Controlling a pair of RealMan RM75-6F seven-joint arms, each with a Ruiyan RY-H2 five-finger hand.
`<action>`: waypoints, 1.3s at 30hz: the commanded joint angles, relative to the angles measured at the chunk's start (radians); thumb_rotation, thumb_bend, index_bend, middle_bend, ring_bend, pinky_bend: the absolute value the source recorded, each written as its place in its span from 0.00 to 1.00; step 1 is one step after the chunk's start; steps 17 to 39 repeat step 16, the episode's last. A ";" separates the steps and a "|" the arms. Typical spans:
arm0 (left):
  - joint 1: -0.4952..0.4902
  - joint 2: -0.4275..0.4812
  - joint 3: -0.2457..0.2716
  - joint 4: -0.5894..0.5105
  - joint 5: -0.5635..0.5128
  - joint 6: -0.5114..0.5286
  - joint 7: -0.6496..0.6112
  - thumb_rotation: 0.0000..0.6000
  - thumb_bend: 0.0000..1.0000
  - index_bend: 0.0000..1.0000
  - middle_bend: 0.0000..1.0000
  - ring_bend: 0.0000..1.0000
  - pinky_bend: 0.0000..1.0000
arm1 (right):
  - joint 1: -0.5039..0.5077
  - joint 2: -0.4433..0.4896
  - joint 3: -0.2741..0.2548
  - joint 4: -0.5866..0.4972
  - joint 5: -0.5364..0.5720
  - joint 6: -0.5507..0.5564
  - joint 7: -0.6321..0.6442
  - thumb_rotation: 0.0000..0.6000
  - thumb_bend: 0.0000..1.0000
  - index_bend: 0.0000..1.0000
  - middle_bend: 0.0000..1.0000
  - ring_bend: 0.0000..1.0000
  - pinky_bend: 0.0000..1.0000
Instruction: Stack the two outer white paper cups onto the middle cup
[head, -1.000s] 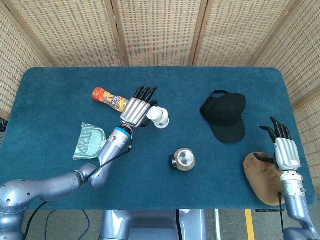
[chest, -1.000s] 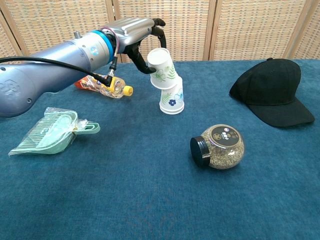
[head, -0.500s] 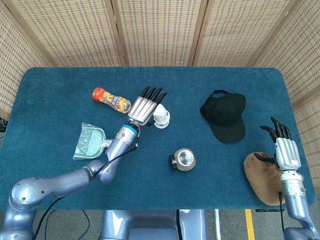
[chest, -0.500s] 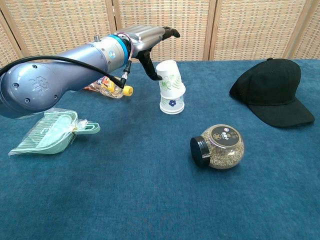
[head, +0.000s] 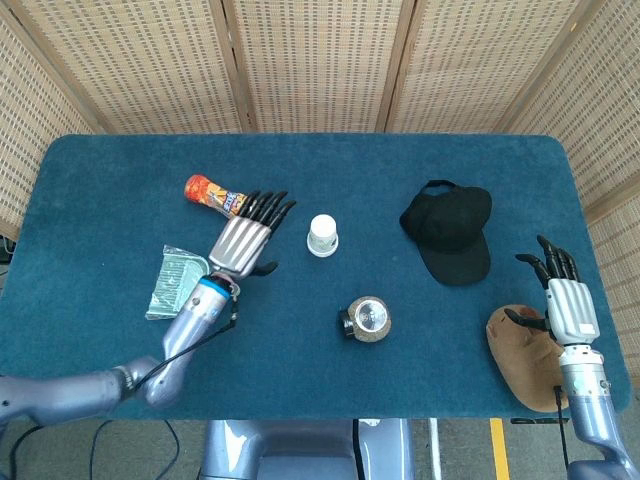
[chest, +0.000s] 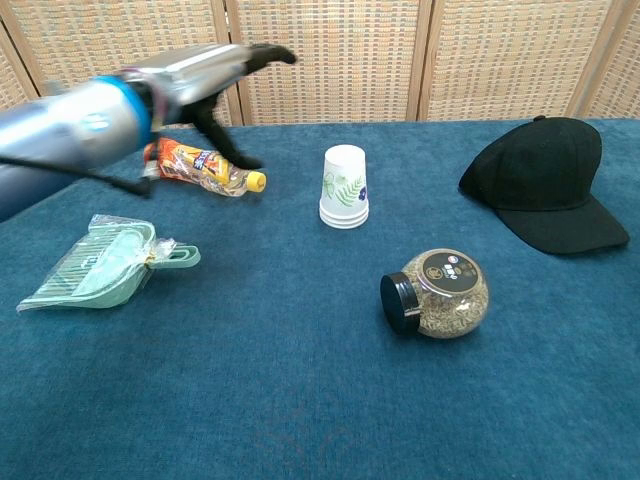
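All the cups (chest: 345, 187) sit in one stack on the worktop (head: 300, 370), so the left hand (head: 243, 238) is spread and holding nothing.

arms: blue-grey metallic, black cable | left hand (head: 240, 243), right hand (head: 567, 300): silver backs, black fingers

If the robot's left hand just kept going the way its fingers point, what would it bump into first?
Probably nothing. The left hand points toward the table's far edge, between the orange bottle and the stacked paper cups. That line looks free, though its height above the table is unclear.
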 joint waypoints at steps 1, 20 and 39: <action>0.156 0.134 0.119 -0.174 0.077 0.156 0.028 1.00 0.23 0.02 0.00 0.00 0.00 | -0.004 0.005 -0.002 -0.015 -0.011 0.014 -0.009 1.00 0.20 0.24 0.00 0.00 0.00; 0.516 0.303 0.390 -0.268 0.286 0.427 -0.026 1.00 0.23 0.00 0.00 0.00 0.00 | -0.016 0.025 -0.021 -0.083 -0.047 0.047 -0.077 1.00 0.20 0.23 0.00 0.00 0.00; 0.516 0.303 0.390 -0.268 0.286 0.427 -0.026 1.00 0.23 0.00 0.00 0.00 0.00 | -0.016 0.025 -0.021 -0.083 -0.047 0.047 -0.077 1.00 0.20 0.23 0.00 0.00 0.00</action>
